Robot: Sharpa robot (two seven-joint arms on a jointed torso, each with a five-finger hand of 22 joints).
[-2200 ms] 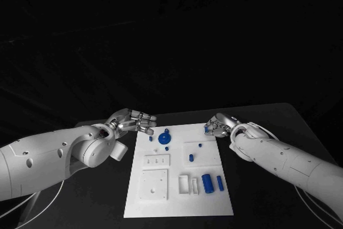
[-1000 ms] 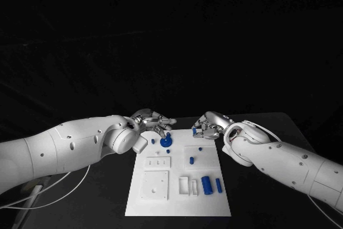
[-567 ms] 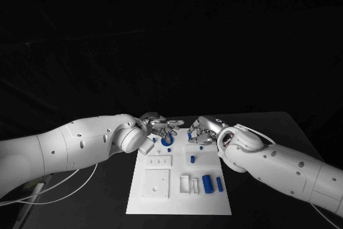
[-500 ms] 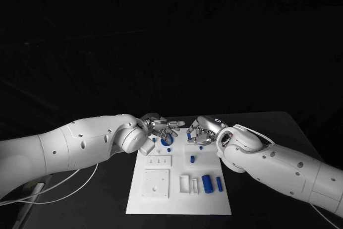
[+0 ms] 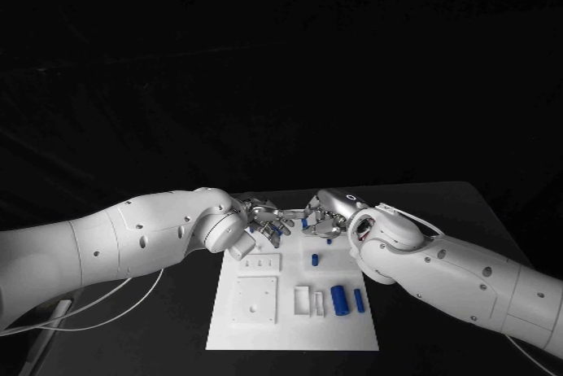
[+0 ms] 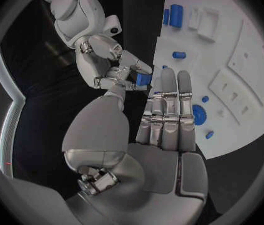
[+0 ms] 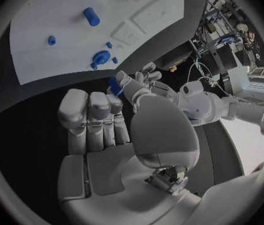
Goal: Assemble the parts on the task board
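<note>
The white task board [image 5: 294, 319] lies on the black table. Above its far end my two hands meet. My right hand [image 5: 325, 216] pinches a small blue part [image 6: 143, 79] in its fingertips, and the part also shows in the head view [image 5: 304, 222]. My left hand [image 5: 264, 224] holds nothing; its fingers [image 6: 167, 102] are stretched out straight, with their tips right by the part. Whether they touch it I cannot tell. A round blue part [image 6: 199, 115] stands on the board under the left hand.
Two blue cylinders [image 5: 340, 300] lie side by side near the board's front right, beside white blocks [image 5: 302, 299]. Another small blue part [image 5: 315, 260] sits mid-board. Small blue pegs [image 7: 52, 40] dot the far end. Black table surrounds the board.
Both hands have moved inward over the board's far end until they nearly meet. The right hand brought its blue part leftward. The left hand now covers the round blue part in the head view.
</note>
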